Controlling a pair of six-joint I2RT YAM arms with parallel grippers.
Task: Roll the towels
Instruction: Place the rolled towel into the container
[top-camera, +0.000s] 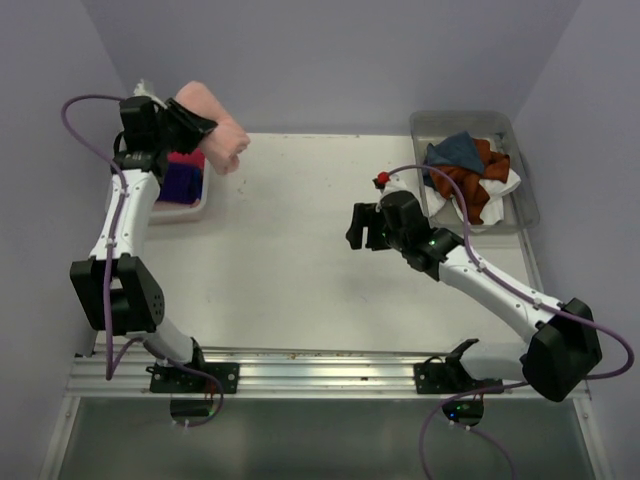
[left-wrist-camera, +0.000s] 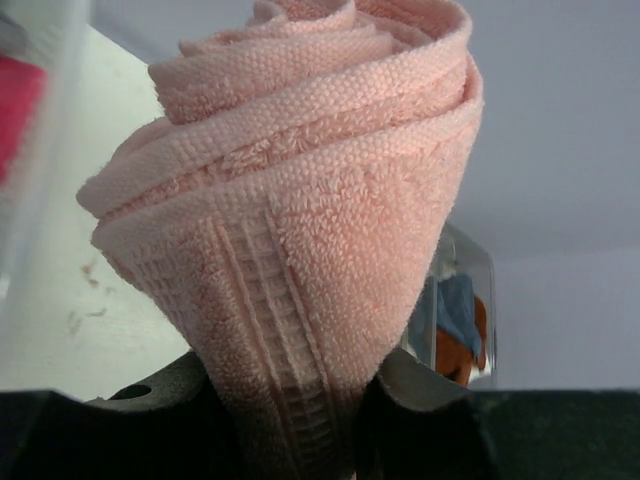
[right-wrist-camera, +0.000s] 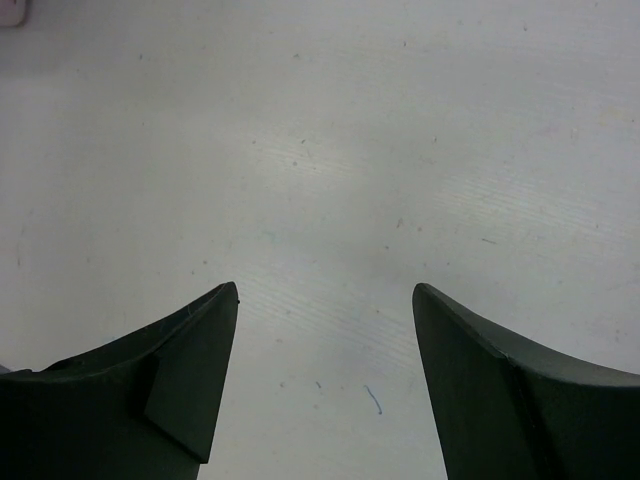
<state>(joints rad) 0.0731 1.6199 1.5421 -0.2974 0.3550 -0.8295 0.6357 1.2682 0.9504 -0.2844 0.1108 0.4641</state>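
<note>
Rolled salmon-pink towel (left-wrist-camera: 300, 200), clenched in the left hand (left-wrist-camera: 290, 405), is held above the surface (top-camera: 290, 260); a bin (top-camera: 195, 210) holding pink and purple towels (top-camera: 182, 178) sits beside that hand. Right hand (right-wrist-camera: 325, 335) hangs released, a tray (top-camera: 527, 205) of loose towels (top-camera: 470, 175) beyond it.

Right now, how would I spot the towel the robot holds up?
On the white table, look to the far left corner, where a small bin sits. Beside it the left gripper grips a rolled salmon pink towel in the air. Its neighbours in the bin are a hot pink towel and a purple towel; this alone is pale pink.
</note>
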